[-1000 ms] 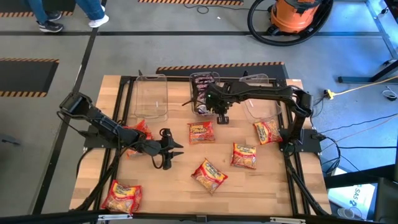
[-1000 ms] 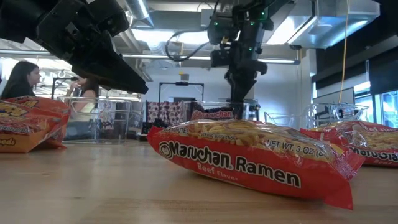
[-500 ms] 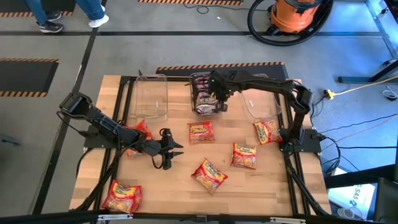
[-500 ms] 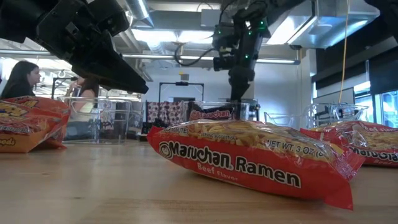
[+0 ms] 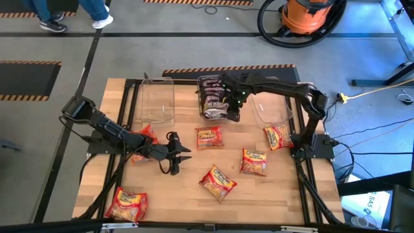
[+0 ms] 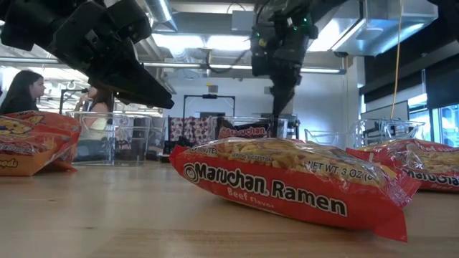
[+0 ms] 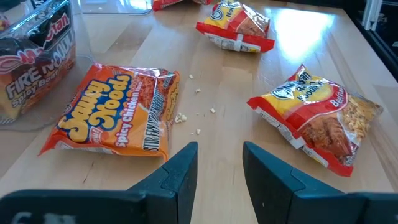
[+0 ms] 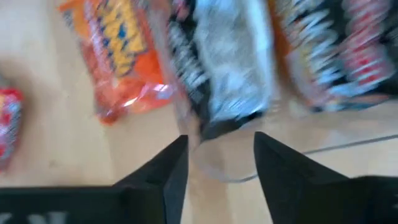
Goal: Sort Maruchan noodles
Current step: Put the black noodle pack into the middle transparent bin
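Shifted slightly since earlier: right end effector (image 5: 234, 109), fingers parted and empty, above middle bin (image 5: 214, 97) of dark packets (image 5: 211, 102); left end effector (image 5: 176, 154) open over counter (image 5: 187, 194). Left wrist: orange packet (image 7: 118, 109) beside red-yellow packets (image 7: 314, 115)

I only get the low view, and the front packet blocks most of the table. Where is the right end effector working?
Observer: The right end effector is over the middle bin, which holds dark packets.
Operator: Is it carrying anything?
Observer: No. Its wrist view shows the fingers apart with nothing between them.
Operator: And the left one?
Observer: The left end effector hovers open above bare wood, with an orange packet lying just ahead of it.
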`<state>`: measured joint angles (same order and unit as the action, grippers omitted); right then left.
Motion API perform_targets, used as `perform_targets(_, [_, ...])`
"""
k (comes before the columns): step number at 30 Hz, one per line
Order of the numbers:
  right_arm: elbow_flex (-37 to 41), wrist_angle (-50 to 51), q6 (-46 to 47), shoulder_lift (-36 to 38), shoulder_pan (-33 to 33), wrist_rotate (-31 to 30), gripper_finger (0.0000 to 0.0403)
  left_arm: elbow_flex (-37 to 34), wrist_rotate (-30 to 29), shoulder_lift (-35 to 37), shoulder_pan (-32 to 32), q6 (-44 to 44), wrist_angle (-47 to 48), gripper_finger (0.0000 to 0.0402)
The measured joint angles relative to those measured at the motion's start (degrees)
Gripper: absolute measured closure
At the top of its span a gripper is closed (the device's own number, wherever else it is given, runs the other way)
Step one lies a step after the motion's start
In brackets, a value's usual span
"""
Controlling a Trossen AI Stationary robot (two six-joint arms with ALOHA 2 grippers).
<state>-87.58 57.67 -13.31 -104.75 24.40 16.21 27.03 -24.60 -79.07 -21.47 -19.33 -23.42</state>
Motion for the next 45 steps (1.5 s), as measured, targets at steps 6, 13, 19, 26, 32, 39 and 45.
perform_targets(6, [1.02, -2.73, 2.8, -0.01, -0.07, 0.88, 0.0236, 0.0, 0.02, 0.0, 0.0, 0.28, 0.0, 0.028])
perform_targets(13, [1.04, -4.76, 5.51, -1.04, -0.02, -1.66, 0.0262, 0.0, 0.46, 0.0, -0.02, 0.26, 0.0, 0.028])
perform_targets(19, [1.1, -3.63, 5.49, -2.23, -0.44, -2.22, 0.0278, 0.0, 0.49, 0.0, -0.02, 0.11, 0.07, 0.028])
perform_targets(26, [1.08, -3.63, 5.3, -2.3, -0.44, -2.67, 0.0283, 0.0, 0.48, 0.0, -0.02, 0.23, 0.13, 0.028])
perform_targets(32, [1.01, -4.71, 3.74, -4.81, -1.68, -7.23, 0.0283, 0.0, 0.48, 0.0, -0.02, 0.37, 0.22, 0.028])
perform_targets(39, [1.01, -6.86, 1.19, -4.87, -1.68, -7.66, 0.033, 0.0, 0.48, 0.0, -0.02, 0.39, 0.22, 0.028])
perform_targets(45, [0.99, -8.48, -1.28, -4.87, -2.38, -8.68, 0.0394, 0.0, 0.36, 0.0, -0.02, 0.46, 0.22, 0.028])
